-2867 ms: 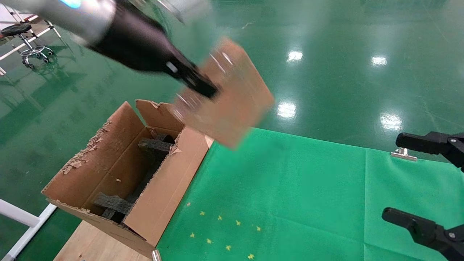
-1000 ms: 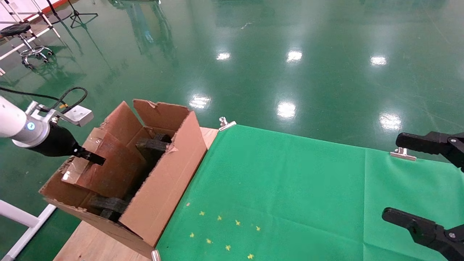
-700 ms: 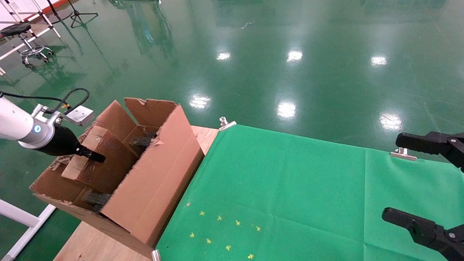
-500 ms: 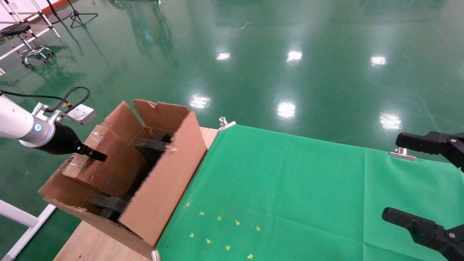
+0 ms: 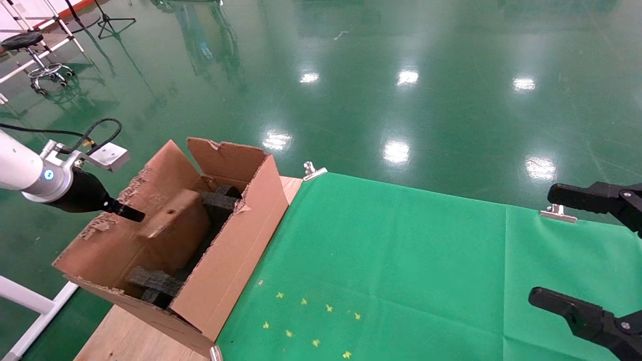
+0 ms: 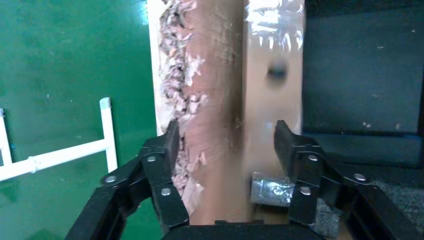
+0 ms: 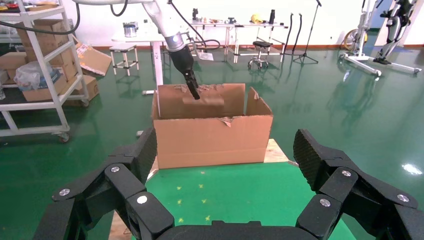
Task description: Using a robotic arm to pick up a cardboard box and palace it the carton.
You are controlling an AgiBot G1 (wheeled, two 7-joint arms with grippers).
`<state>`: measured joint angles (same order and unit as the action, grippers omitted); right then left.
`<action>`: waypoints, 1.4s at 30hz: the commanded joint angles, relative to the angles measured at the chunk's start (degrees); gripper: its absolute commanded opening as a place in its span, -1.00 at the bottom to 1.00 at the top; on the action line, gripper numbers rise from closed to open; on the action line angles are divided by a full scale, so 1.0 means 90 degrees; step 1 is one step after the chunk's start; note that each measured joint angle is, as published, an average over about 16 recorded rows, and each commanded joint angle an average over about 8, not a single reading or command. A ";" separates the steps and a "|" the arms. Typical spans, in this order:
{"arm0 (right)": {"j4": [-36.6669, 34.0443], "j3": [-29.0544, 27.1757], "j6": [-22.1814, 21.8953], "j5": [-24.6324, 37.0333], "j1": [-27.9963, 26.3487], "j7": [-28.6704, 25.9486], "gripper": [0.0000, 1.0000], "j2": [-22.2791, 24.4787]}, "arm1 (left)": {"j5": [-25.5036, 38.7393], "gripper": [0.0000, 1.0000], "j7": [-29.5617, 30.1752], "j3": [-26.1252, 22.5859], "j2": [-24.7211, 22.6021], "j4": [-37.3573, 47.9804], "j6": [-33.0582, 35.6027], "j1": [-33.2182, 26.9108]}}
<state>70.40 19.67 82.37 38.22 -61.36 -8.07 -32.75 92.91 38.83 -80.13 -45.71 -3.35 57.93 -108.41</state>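
Inside the carton [image 5: 220, 281], the cardboard box [image 5: 173, 228] stands on edge and tilted, its narrow face with the small round hole turned upward, leaning toward the carton's far long wall with the ragged torn rim. Dark foam blocks [image 5: 153, 283] sit below and beyond it on the carton floor. My left end effector [image 5: 131, 215] hovers at that torn rim, just beside the cardboard box; from my left wrist, its fingers [image 6: 162, 172] are spread wide, one on each side of the torn wall and the cardboard box's taped edge [image 6: 272, 75], pressing on neither as far as I can see, so I hold nothing. Its silver wrist with the blue light [image 5: 47, 175] reaches in from outside the carton's far side. The carton rests on the bare wooden corner of my worktop [image 5: 125, 336], touching the edge of the green cloth [image 5: 401, 271] that is clipped over the remainder. My right end effector [image 5: 567, 250] is parked over the cloth at the right, well apart from the carton, fingers spread wide and holding nothing.
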 commanded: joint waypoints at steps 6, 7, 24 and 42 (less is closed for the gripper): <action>0.0000 0.0000 0.0000 0.0000 0.0000 0.0000 1.00 0.0000 | -0.0021 1.00 -0.0032 0.0017 0.0000 -0.0058 0.0027 -0.0056; 0.0000 0.0000 0.0000 0.0000 0.0000 0.0000 1.00 0.0000 | -0.0044 1.00 -0.0063 0.0034 0.0003 -0.0102 0.0041 -0.0091; -0.0001 0.0000 -0.0001 -0.0001 0.0001 0.0000 1.00 0.0000 | -0.1019 1.00 -0.0142 0.0672 0.0681 -0.2622 0.1288 -0.1300; -0.0002 0.0000 -0.0002 -0.0003 0.0002 0.0000 1.00 0.0001 | -0.1640 1.00 -0.0539 0.1537 0.0770 -0.3355 0.1563 -0.0439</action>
<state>70.38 19.67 82.35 38.19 -61.34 -8.07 -32.74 78.07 33.93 -66.19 -38.77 -33.63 72.03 -112.25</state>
